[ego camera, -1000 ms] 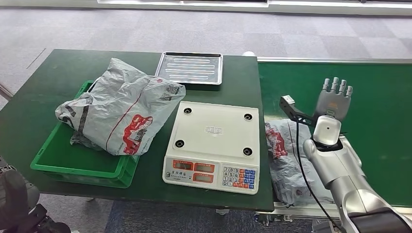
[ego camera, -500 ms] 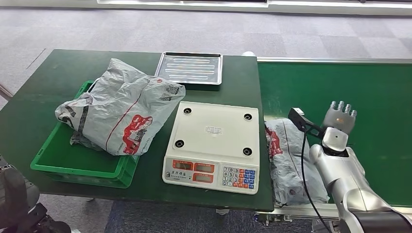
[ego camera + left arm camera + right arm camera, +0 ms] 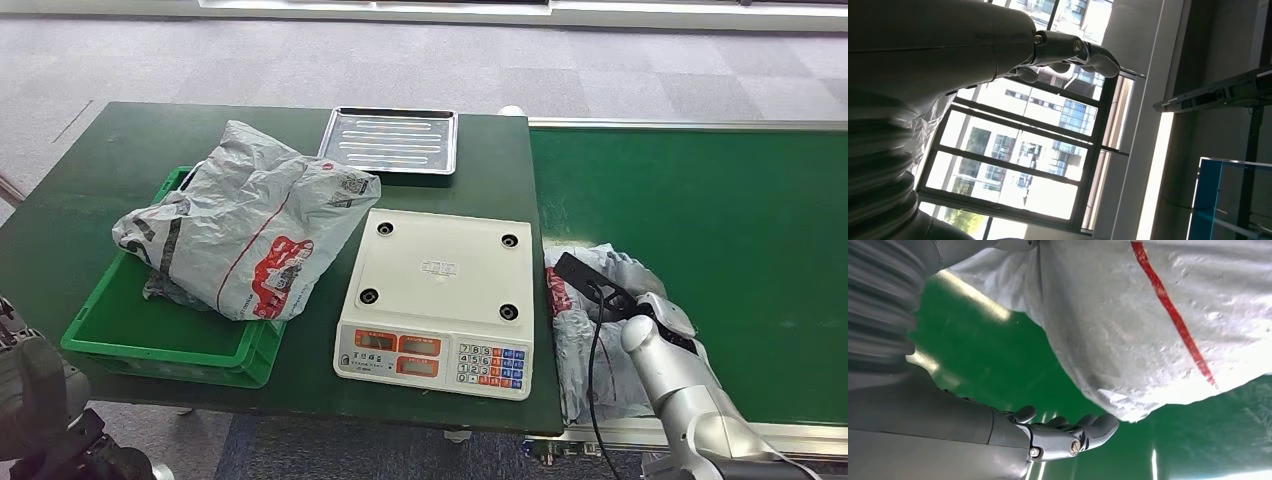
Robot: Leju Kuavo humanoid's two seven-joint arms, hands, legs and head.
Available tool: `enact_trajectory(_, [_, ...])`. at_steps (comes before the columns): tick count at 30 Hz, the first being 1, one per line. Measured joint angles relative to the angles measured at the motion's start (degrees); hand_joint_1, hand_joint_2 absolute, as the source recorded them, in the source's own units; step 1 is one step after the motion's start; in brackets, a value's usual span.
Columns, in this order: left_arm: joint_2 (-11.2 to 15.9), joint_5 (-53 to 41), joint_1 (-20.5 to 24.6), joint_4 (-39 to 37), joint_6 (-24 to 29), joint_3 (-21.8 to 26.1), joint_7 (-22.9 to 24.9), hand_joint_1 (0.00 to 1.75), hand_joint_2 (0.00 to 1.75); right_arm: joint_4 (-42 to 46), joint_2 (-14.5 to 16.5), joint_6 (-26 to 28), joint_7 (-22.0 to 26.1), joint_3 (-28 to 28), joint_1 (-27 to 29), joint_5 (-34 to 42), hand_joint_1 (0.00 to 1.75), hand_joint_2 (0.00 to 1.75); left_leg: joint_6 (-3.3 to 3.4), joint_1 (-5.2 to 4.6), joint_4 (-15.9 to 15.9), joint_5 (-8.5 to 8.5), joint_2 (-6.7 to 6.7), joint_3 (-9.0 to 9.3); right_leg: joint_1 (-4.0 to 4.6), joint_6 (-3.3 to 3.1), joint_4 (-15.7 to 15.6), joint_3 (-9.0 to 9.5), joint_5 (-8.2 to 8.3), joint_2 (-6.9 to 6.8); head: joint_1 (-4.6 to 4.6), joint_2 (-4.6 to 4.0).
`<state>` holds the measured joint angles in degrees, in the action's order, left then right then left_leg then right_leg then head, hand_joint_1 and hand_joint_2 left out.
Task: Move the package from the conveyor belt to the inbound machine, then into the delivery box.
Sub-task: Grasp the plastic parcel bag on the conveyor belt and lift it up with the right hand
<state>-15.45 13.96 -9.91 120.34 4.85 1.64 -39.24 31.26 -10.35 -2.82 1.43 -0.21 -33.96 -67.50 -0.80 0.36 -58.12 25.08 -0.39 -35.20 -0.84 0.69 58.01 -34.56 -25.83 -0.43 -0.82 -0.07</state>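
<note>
A grey plastic package [image 3: 590,335] with red print lies on the green conveyor belt [image 3: 700,200], just right of the scale. My right hand [image 3: 667,314] is lowered onto the belt at the package's right side. In the right wrist view its fingers [image 3: 1068,434] are stretched out just above the belt, beside the package [image 3: 1158,330], gripping nothing. The white inbound scale [image 3: 440,295] has a bare platform. A green crate [image 3: 160,338] on the left holds another grey package [image 3: 250,225]. My left hand [image 3: 1068,50] hangs off the table, fingers loosely bent, holding nothing.
A metal tray [image 3: 390,140] sits at the back of the dark green table [image 3: 90,200]. A black cable [image 3: 597,330] runs along my right forearm over the package. The belt stretches bare to the right and back.
My right hand has come down from above the belt, moving nearer and leftward to the package's side. The package has shifted a little left; the other things have not moved.
</note>
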Motion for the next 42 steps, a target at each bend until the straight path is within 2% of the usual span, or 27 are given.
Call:
enact_trajectory(9, [0.0, -0.24, 0.23, 0.02, 0.0, 0.0, 0.26, 0.0, 1.75, 1.23, 0.38, -1.99, -0.16, 0.19, 0.21, 1.06, 0.0, 1.75, 0.0, 0.0, 0.0, 0.0, 0.03, 0.01, 0.0, 0.0, 0.0, 0.01, 0.01, 0.01, 0.01, 0.0])
enact_trajectory(10, [0.0, -0.25, 0.27, 0.02, 0.0, 0.01, 0.37, 0.0, 1.75, 1.23, 0.38, -2.13, -0.45, 0.4, 0.15, 1.12, 0.35, 1.75, 0.0, 0.0, 0.0, 0.0, 0.03, 0.01, 0.0, 0.0, 0.0, 0.01, 0.01, 0.01, 0.01, 0.0])
enact_trajectory(13, [0.0, -0.31, 0.37, 0.02, 0.0, 0.02, 0.66, 0.0, 1.75, 1.22, 0.39, -2.34, -0.9, 1.35, -0.08, 1.62, 1.66, 1.75, 0.0, 0.0, 0.0, 0.0, 0.03, 0.01, 0.0, 0.0, 0.0, 0.01, 0.01, 0.01, 0.01, 0.0])
enact_trajectory(14, [0.0, -0.33, 0.39, 0.02, 0.0, 0.02, 0.68, 0.0, 1.75, 1.22, 0.4, -2.34, -0.84, 1.64, -0.11, 1.84, 1.75, 1.75, 0.0, 0.0, 0.0, 0.0, 0.03, 0.01, 0.0, 0.0, 0.0, 0.01, 0.01, 0.01, 0.01, 0.0])
enact_trajectory(24, [0.0, -0.53, 0.34, 0.12, 0.03, 0.04, 0.25, 0.0, 1.75, 3.77, 0.9, -1.25, 1.33, 5.66, -0.03, 5.0, 1.75, 1.75, 0.0, 0.0, 0.0, -0.01, 0.03, 0.0, 0.01, 0.0, 0.0, 0.01, 0.01, 0.02, 0.01, 0.0])
enact_trajectory(42, [0.0, -1.55, -0.23, 1.2, 0.7, -0.15, -0.84, 0.0, 1.75, 22.81, 0.86, -2.56, 0.16, 14.53, 6.81, 7.27, 1.75, 1.75, -0.04, 0.0, 0.01, 0.1, 0.06, -0.01, 0.04, -0.02, 0.0, -0.07, -0.08, 0.22, 0.01, 0.0])
